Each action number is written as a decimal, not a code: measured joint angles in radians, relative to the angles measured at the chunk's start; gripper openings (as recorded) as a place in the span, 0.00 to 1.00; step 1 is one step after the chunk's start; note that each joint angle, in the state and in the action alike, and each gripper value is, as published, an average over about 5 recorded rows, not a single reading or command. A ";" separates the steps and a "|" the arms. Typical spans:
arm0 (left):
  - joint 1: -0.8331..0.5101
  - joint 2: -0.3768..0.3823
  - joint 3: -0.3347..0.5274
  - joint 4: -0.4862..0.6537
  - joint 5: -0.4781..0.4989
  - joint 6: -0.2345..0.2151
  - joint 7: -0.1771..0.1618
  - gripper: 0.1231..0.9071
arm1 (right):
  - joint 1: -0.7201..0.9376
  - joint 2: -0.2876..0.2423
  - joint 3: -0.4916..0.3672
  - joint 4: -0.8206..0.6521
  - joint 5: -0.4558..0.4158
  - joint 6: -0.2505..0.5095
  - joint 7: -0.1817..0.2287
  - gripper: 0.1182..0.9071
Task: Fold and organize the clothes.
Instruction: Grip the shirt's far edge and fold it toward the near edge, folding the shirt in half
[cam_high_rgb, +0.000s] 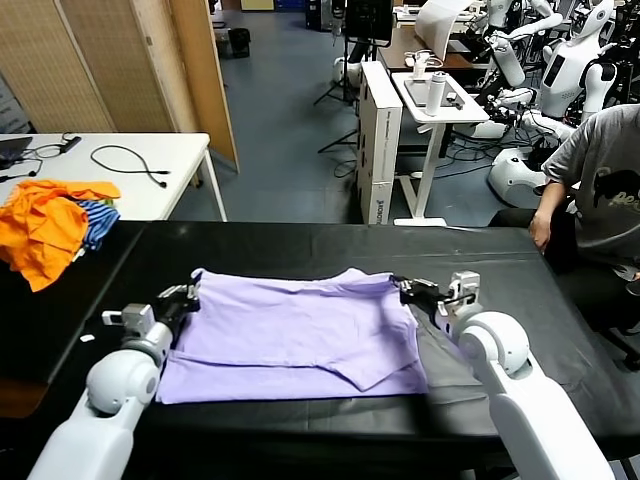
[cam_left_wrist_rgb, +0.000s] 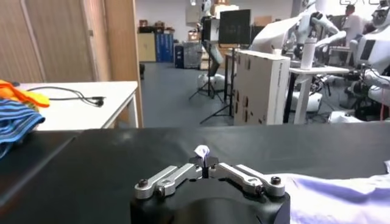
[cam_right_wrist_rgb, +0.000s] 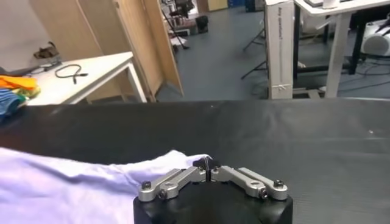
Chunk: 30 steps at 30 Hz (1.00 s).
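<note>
The clothes are one pale lavender T-shirt (cam_high_rgb: 300, 335) lying folded and flat on the black table (cam_high_rgb: 300, 245). My left gripper (cam_high_rgb: 190, 293) is at the shirt's far left corner. In the left wrist view it (cam_left_wrist_rgb: 205, 163) is shut, and a small tuft of lavender cloth (cam_left_wrist_rgb: 202, 150) sticks out past its tips. My right gripper (cam_high_rgb: 405, 290) is at the far right corner. In the right wrist view it (cam_right_wrist_rgb: 208, 164) is shut where the shirt's edge (cam_right_wrist_rgb: 177, 159) runs in under its tips. A fold flap lies diagonally on the shirt's right half.
A heap of orange and blue-striped garments (cam_high_rgb: 50, 225) sits at the table's far left corner. Behind it stands a white table (cam_high_rgb: 150, 150) with a black cable. A person (cam_high_rgb: 600, 190) sits beyond the table's right end.
</note>
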 joint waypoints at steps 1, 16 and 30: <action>0.000 0.001 0.000 0.003 0.000 0.000 0.001 0.09 | 0.000 0.001 -0.001 0.001 -0.001 0.000 0.000 0.03; -0.022 0.027 0.031 0.022 -0.059 0.060 -0.001 0.84 | -0.013 0.003 -0.008 0.008 -0.005 -0.002 0.003 0.03; -0.126 0.136 0.078 0.101 -0.267 0.239 -0.042 1.00 | -0.015 0.004 -0.015 0.012 -0.009 -0.004 0.006 0.03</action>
